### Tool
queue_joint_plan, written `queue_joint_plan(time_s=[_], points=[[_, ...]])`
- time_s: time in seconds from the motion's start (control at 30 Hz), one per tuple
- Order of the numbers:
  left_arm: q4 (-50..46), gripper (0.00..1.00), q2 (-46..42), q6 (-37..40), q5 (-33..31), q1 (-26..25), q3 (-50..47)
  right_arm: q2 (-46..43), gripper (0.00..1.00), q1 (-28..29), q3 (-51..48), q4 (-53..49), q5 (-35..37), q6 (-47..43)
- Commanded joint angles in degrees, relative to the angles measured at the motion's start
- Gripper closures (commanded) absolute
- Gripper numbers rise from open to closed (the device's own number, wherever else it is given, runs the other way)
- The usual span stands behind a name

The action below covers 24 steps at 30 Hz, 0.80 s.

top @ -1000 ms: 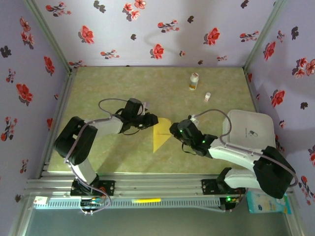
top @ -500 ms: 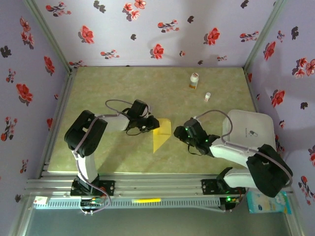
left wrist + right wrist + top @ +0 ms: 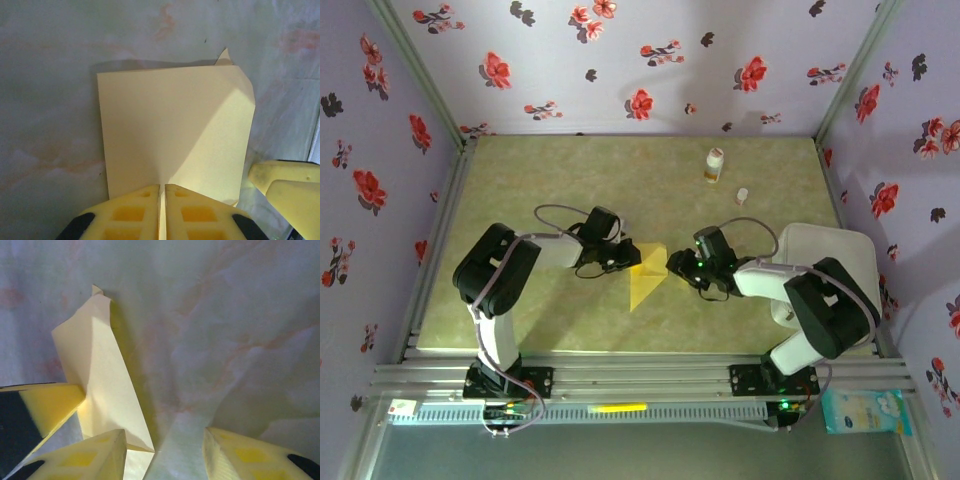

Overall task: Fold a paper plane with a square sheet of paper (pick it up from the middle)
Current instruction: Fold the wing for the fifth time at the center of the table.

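The mustard-yellow sheet of paper (image 3: 645,282) lies folded at the table's middle, its point toward the near edge. My left gripper (image 3: 632,259) is shut on its left edge, and in the left wrist view the paper (image 3: 175,135) spreads out ahead of the closed fingers (image 3: 135,215), partly lifted, one far corner curled. My right gripper (image 3: 674,266) stands open just to the right of the sheet. In the right wrist view the raised fold (image 3: 100,385) is next to its left finger (image 3: 85,460), with bare table between the fingers of the gripper (image 3: 165,440).
A white-and-orange bottle (image 3: 714,165) and a small white cap-like piece (image 3: 742,196) stand at the back right. A white board (image 3: 840,262) lies under the right arm. Floral walls close in the table on three sides.
The right gripper has come down by the paper's right edge. The left gripper has come down and closed on the paper.
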Motion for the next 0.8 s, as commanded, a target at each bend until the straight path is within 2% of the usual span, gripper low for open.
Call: queue_joint_plan(time_s=[0.0,0.47,0.77], points=[[-3.6,0.89,1.3,2.6,-0.6,0.5,-1.8,3.0,0.58,0.0,2.1,3.9,-3.9,1.0],[-3.5,0.9,1.5,3.1,0.7,0.8,-1.3,6.5,0.74,-0.5,3.6,7.9,-6.8,2.0],[-3.4,0.9,1.3,3.1,0.8,0.9,-1.4,6.9,0.73,-0.5,4.0,8.3,-7.7,2.0]])
